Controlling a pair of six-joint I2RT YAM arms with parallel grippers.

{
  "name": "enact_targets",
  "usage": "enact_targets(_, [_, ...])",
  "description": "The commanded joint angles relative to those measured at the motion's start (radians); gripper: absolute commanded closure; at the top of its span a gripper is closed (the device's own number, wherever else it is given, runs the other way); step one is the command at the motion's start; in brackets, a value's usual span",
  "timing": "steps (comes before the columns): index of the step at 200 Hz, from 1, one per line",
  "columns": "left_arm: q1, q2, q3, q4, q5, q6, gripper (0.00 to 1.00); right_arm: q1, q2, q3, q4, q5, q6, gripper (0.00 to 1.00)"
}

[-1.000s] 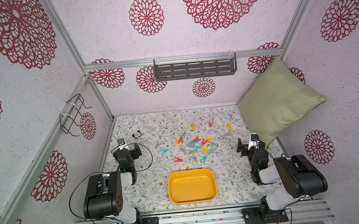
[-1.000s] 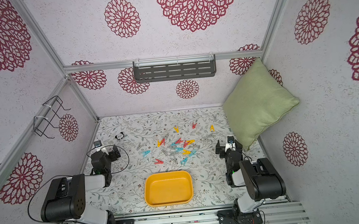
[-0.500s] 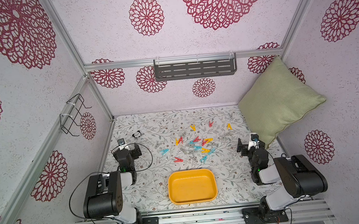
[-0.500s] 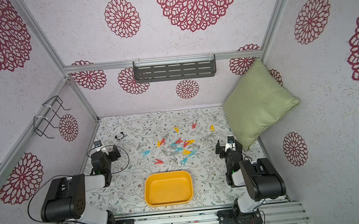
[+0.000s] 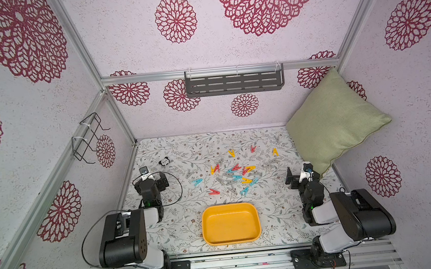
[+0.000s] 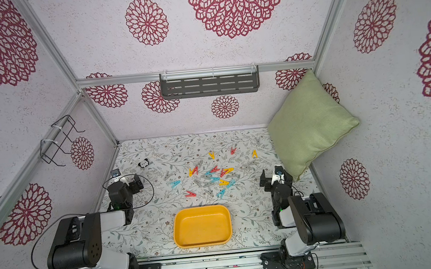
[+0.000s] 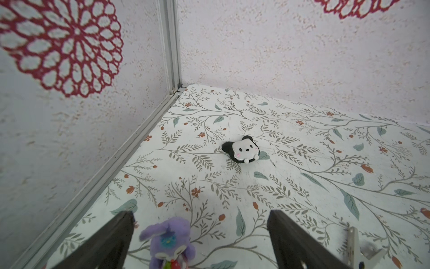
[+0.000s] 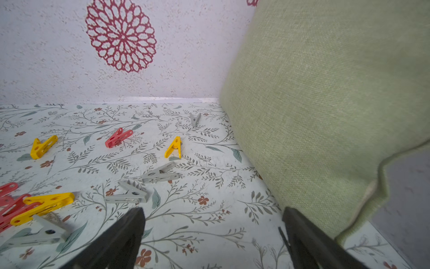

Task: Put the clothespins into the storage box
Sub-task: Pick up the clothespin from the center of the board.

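Nothing has moved since a second ago: your left gripper (image 7: 200, 214) and right gripper (image 8: 213, 213) gape wide and empty, the small red, yellow, teal and grey plastic clothespins (image 5: 235, 177) lie scattered between them beyond the empty shallow yellow-orange plastic storage box (image 5: 204, 226), with grey pegs (image 8: 126, 196) flat just ahead of the right gripper.

storage box (image 5: 230, 225): on the table (image 5: 185, 223), front centre
clothespins (image 5: 235, 177): scattered on the table, 12 o'clock from the storage box, apart from it
panda toy (image 5: 163, 161): 10 o'clock, near the left wall
cushion (image 5: 333, 122): 2 o'clock, leaning in the back right corner
wall shelf (image 5: 234, 83): back wall, 12 o'clock
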Motion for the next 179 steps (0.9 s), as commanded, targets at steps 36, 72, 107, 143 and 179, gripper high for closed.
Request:
enact_targets(36, [0.008, -0.266, 0.222, -0.604, -0.059, -0.170, 0.03, 0.000, -0.505, -0.022, -0.358, 0.084, 0.166, 0.01])
enact_targets(72, [0.011, -0.355, 0.384, -0.922, -0.049, -0.349, 0.03, -0.005, -0.893, 0.028, -0.817, 0.190, 0.491, 0.01])
enact_targets(107, [0.012, -0.379, 0.465, -0.995, 0.127, -0.469, 0.03, -0.004, -0.769, 0.296, -1.295, 0.097, 0.540, 0.01])
enact_targets(143, [0.011, -0.350, 0.535, -1.018, 0.260, -0.551, 0.03, -0.002, -0.562, 0.492, -1.497, 0.008, 0.570, 0.01])
enact_targets(179, [0.028, -0.351, 0.513, -0.905, 0.295, -0.686, 0.03, -0.004, -0.436, 0.605, -1.425, -0.169, 0.589, 0.01])
